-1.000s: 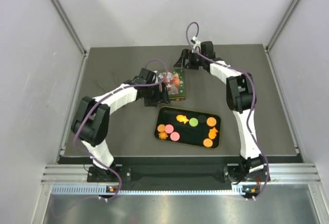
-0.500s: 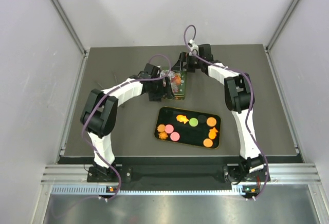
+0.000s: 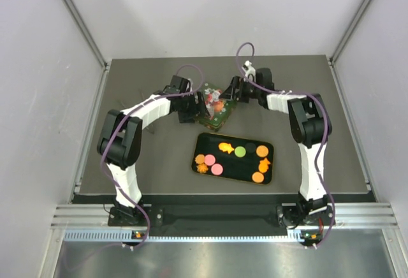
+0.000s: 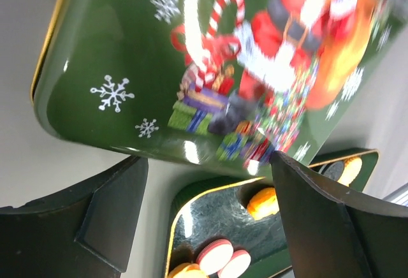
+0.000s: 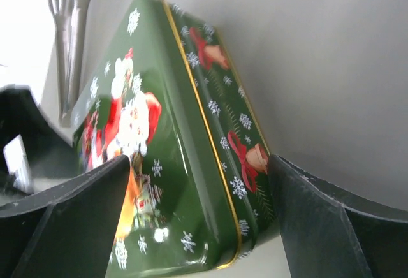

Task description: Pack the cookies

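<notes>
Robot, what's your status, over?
Left gripper open at green tin; right gripper straddles it, grip unclear. Cookies on black tray, unpacked. Tin shut.

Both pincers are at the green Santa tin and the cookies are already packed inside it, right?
Not quite. The left pincer and right pincer are at the green Santa tin, but the cookies are not in it: they lie out on the black tray, nearer the arm bases. The top external view shows this.
</notes>
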Action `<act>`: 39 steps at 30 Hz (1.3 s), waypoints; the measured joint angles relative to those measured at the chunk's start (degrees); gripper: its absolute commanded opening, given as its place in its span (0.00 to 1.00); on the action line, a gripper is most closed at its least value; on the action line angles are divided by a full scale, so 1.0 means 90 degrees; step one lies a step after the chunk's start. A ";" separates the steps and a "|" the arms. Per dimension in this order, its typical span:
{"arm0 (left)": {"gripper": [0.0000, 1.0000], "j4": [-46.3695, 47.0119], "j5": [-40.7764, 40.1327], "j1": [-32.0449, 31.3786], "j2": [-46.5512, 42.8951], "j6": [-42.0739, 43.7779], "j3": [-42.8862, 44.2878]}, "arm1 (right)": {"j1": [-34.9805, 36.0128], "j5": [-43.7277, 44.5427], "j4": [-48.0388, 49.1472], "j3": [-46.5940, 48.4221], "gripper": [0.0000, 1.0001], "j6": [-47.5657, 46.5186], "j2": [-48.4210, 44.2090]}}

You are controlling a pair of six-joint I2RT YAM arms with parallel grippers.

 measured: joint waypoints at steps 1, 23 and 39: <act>0.83 0.0000 -0.0015 0.0034 0.0000 0.0000 0.0015 | 0.0002 0.0005 0.0148 -0.0253 0.86 0.0090 -0.0124; 0.82 -0.0136 -0.0347 0.0236 0.0000 0.0202 0.0308 | 0.0032 -0.0032 0.1241 -0.1763 0.77 0.1129 -0.0695; 0.84 -0.0272 -0.0299 0.0362 0.0265 0.0316 0.0529 | 0.0243 0.0406 0.0821 -0.1843 0.56 0.0945 -0.0974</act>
